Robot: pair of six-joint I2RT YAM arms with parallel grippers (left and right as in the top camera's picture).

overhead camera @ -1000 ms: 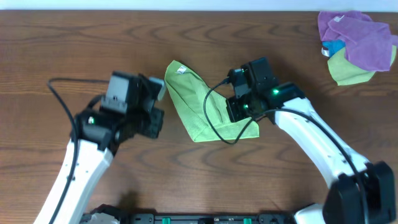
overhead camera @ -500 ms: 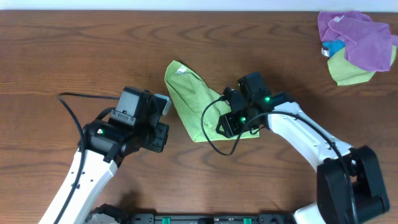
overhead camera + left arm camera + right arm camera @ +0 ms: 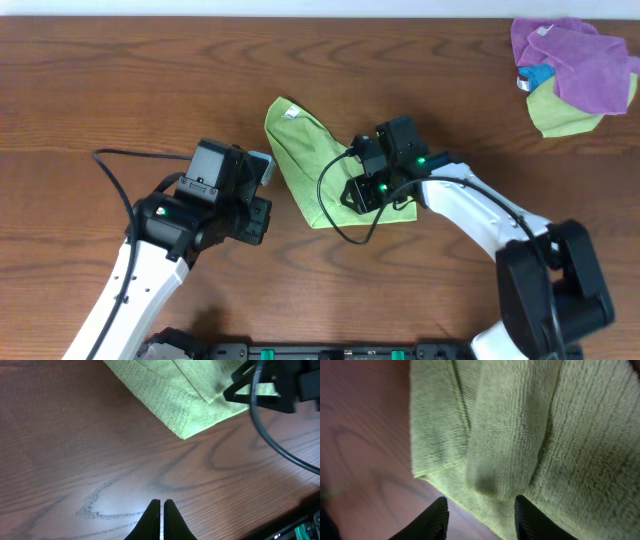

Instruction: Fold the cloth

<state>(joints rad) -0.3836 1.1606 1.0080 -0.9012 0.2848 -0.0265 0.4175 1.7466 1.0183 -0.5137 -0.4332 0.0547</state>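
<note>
**woodgrain_77:** The cloth (image 3: pixel 305 165) sits mid-table, doubled into a wedge. It's lime green and nubbly, with the white tag (image 3: pixel 291 113) up at the narrow far end. Its long axis runs on a diagonal from that far-left tip down toward your right arm's side. Which arm do you take the next fold with?

**yam_fan:** The right one, I'd say. Your right gripper (image 3: pixel 482 516) hangs directly over the wide near end. Its fingers are parted partway, with a raised ridge of fabric under the gap (nothing looks pinched, and I can't tell if they touch it). The rest of the cloth stretches away from you, up that diagonal.

Your left gripper (image 3: pixel 161 506) is closed tight on nothing, over bare table (image 3: pixel 75 460). It's near the cloth's left edge, with the near corner lying ahead of it. So it's close, but the right is the one actually on the fabric.

The purple pile (image 3: pixel 575 55) is well apart in the far right corner, so ignore it.
</note>
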